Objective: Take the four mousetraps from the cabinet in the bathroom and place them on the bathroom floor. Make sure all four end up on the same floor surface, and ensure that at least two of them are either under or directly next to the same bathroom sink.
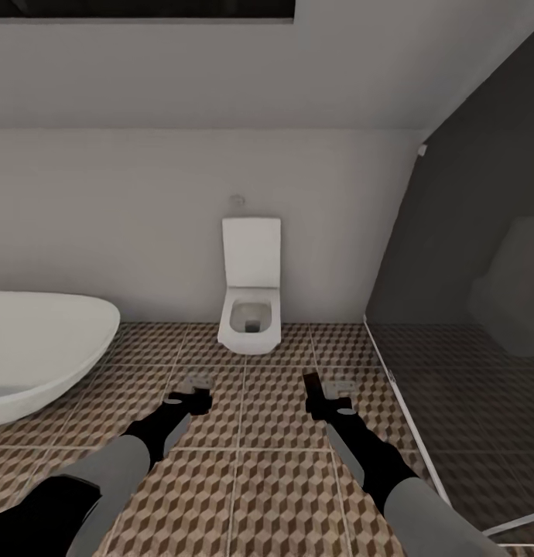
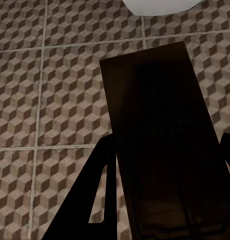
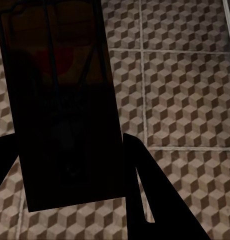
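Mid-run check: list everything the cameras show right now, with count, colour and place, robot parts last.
mousetraps: two, dark brown; one held in the left pincer, one with a red spot held in the right pincer.
bathroom floor: one, brown, beige and white cube tiles, under both arms.
toilet: one, white, square, against the far wall, lid up.
bathtub: one, white, oval, far left.
shower area: one, dark floor and wall, at right behind a pale edge strip.
left pincer: black, low over the tiles, shut on a mousetrap.
right pincer: black, low over the tiles, shut on a mousetrap.
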Robot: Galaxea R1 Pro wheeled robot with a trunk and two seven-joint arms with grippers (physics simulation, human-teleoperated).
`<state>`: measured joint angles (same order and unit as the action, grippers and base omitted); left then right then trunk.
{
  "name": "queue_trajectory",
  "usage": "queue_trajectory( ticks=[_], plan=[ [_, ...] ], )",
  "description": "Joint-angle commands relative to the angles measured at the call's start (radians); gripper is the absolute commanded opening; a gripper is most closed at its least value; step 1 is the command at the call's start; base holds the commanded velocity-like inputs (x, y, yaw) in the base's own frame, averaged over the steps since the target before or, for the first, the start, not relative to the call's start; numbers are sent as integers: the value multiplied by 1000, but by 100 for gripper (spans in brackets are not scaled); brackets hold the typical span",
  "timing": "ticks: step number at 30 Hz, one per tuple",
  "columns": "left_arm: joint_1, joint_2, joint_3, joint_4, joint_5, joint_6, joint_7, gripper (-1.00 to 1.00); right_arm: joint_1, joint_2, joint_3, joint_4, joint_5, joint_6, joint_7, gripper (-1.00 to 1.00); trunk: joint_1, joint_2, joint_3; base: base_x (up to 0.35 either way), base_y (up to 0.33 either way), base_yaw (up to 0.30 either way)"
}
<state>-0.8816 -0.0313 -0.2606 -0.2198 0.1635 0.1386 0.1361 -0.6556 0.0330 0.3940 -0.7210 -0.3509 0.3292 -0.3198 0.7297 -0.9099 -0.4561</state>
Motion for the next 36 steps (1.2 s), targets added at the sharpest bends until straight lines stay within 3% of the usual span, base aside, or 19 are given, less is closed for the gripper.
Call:
queue_trajectory(
  ticks=[1,36],
  plan=[
    [0,-1,-9,-1,8,6,10,-100,-1,-1,5,-2,-13,2,-10,-100,4,-8,-6,0,0,0],
    [0,-13,-9,21,8,-14,10,-100,-1,1,6,-2,-13,4,-10,-100,138,-253,-172,0,0,0]
  ],
)
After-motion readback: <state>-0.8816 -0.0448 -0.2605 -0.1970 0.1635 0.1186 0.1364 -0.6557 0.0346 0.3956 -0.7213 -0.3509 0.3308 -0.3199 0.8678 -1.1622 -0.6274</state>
